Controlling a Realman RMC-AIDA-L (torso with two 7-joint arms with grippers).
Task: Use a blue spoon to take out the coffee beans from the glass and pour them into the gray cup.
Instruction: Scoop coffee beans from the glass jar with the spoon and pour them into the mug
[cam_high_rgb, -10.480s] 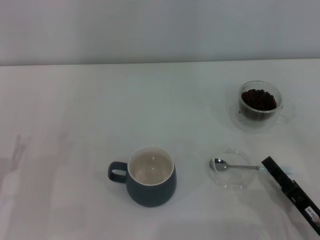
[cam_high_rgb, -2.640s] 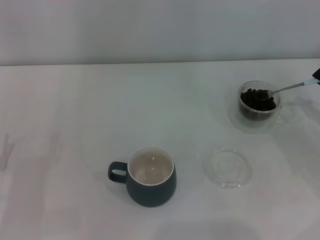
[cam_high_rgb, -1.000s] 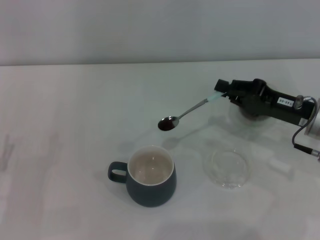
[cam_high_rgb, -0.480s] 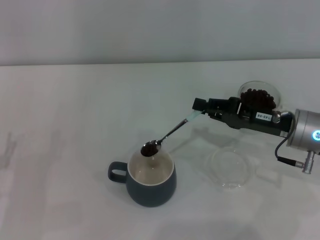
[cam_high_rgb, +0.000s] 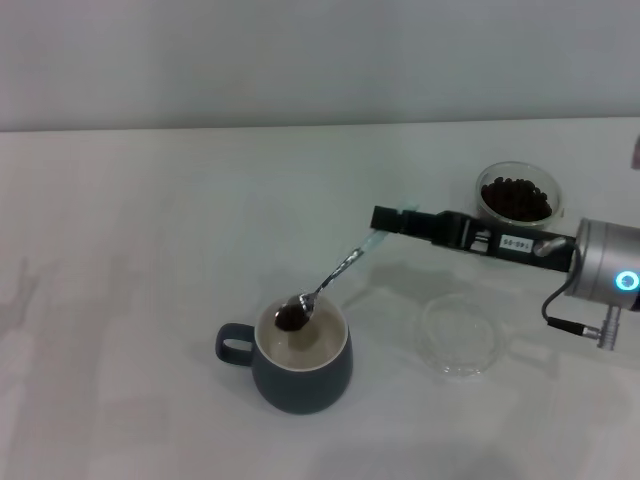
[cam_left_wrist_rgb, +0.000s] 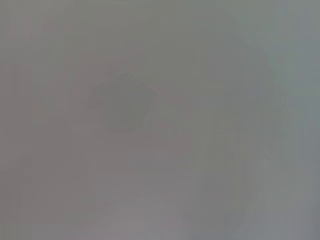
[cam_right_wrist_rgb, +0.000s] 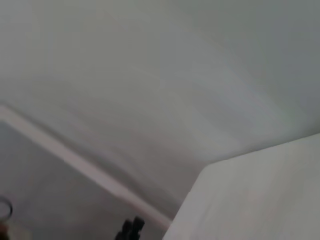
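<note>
Beans fill the shiny silver bowl of the blue spoon (cam_high_rgb: 322, 285), which hangs just above the mouth of the gray cup (cam_high_rgb: 296, 357). Its thin metal neck climbs up and to the right into a pale light-blue handle, and the right gripper (cam_high_rgb: 385, 219) is clamped on the end of that handle. The black gripper body lies nearly level above the bench (cam_high_rgb: 130, 240), with the silver wrist cylinder at the right edge of the head view showing a lit blue ring.

The small load of coffee beans (cam_high_rgb: 290, 317) on the spoon looks dark brown, almost black, against the cup's cream-white inside. The cup is a rounded dark blue-gray mug with a small loop handle pointing to the left, and it stands upright in the near middle of the bench.

The glass (cam_high_rgb: 517, 201) stands well apart, far back on the right, behind the gripper body. It is clear and round, and a dark heap of beans sits inside it. A flat clear glass dish (cam_high_rgb: 459, 335) lies on the bench to the right of the cup, below the arm.

The left gripper does not show in any view; its wrist view shows only a featureless gray blur.
</note>
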